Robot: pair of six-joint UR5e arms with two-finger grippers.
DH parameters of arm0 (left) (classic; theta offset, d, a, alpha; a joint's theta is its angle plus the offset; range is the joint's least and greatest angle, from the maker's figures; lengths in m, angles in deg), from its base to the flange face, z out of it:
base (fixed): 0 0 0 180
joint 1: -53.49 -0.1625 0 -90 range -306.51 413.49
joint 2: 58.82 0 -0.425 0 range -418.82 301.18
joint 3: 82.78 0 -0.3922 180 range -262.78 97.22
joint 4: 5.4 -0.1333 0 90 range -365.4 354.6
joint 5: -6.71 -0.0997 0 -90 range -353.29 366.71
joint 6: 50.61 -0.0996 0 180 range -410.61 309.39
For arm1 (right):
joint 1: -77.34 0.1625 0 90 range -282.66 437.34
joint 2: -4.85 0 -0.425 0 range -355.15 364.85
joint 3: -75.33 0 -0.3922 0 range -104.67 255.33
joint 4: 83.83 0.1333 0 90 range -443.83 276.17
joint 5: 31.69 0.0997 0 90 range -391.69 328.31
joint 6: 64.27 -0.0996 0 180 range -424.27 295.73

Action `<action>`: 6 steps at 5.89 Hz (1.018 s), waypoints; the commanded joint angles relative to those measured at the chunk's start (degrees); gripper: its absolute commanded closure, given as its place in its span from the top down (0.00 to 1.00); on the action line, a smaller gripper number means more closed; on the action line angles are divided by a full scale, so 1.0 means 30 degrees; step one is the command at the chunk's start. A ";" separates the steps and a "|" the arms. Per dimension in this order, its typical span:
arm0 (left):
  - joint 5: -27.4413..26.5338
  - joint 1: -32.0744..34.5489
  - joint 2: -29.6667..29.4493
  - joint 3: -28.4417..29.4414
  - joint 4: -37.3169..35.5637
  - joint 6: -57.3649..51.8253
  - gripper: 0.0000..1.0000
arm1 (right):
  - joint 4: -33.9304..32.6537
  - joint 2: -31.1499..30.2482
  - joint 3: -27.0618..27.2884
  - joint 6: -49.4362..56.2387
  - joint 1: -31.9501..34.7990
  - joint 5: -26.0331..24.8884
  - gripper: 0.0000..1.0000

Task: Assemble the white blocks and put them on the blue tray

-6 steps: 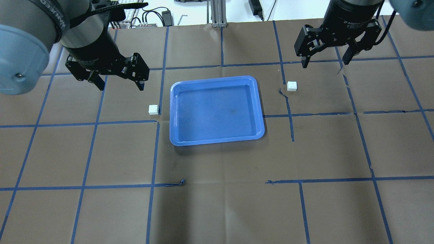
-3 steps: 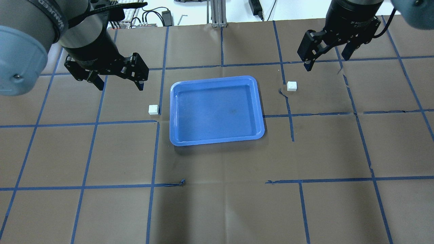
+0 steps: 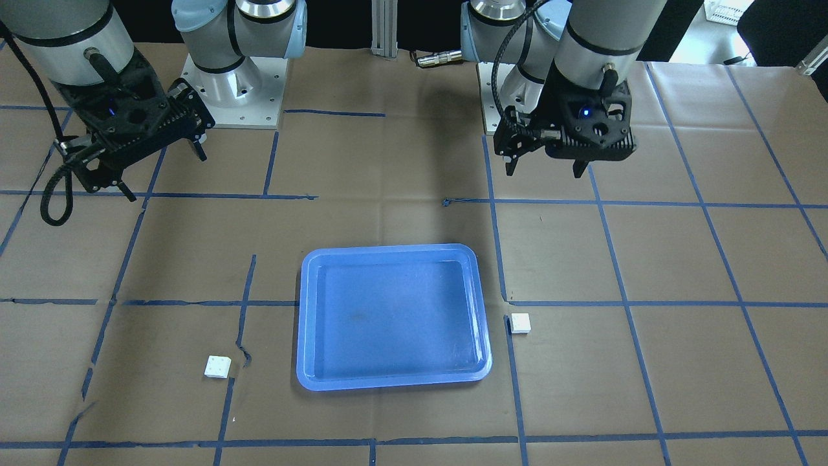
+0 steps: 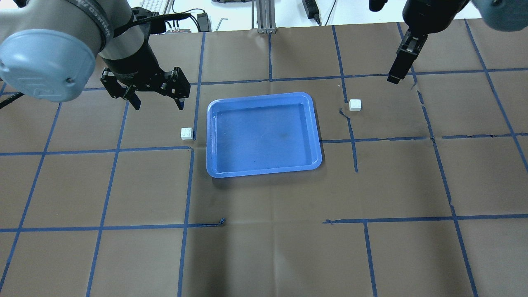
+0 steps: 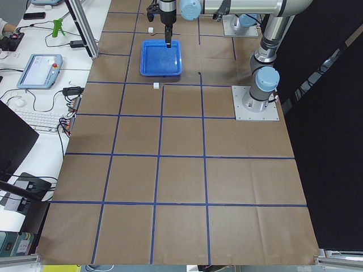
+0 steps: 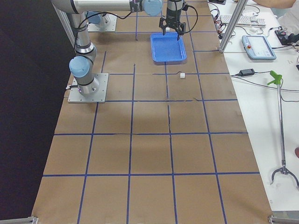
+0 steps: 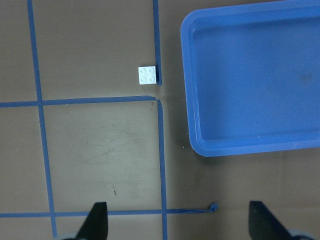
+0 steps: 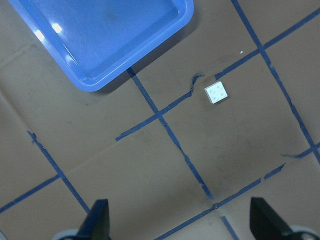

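Note:
The blue tray [image 4: 264,132] lies mid-table and holds nothing; it also shows in the front view [image 3: 391,317]. One white block [image 4: 186,133] sits just left of the tray, stud side up in the left wrist view [image 7: 148,75]. The other white block [image 4: 355,104] lies to the tray's right, and shows in the right wrist view [image 8: 216,92]. My left gripper [image 4: 159,103] is open and empty, hovering behind the left block. My right gripper [image 3: 165,175] is open and empty, high behind the right block, and edge-on in the overhead view [image 4: 396,76].
Brown paper with a blue tape grid covers the table; the tape is torn near the right block [image 4: 344,112]. The arm bases [image 3: 233,84] stand at the robot's side. Cables and a keyboard [image 4: 156,6] lie beyond the far edge.
My left gripper has shifted right, closer to the left block. My right gripper has turned about its axis and now shows edge-on. The blocks and tray have not moved.

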 commanded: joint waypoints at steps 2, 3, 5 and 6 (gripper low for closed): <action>0.0142 -0.0394 -0.1836 -0.2375 -0.5791 -0.0020 1.00 | -0.0289 0.3127 -0.2528 0.7690 -0.1235 0.2577 1.00; 0.0027 -0.1065 -0.2072 -0.4015 -0.7415 -0.1818 1.00 | -0.0288 0.4242 -0.3006 0.9437 -0.1676 0.3295 1.00; 0.0085 -0.1599 -0.3875 -0.4591 -0.9738 -0.2511 1.00 | -0.0346 0.5389 -0.1993 1.1465 -0.3487 0.6563 1.00; 0.0055 -0.1599 -0.4935 -0.4385 -1.0558 -0.2481 1.00 | -0.0404 0.5802 -0.0854 1.2723 -0.4251 0.7425 1.00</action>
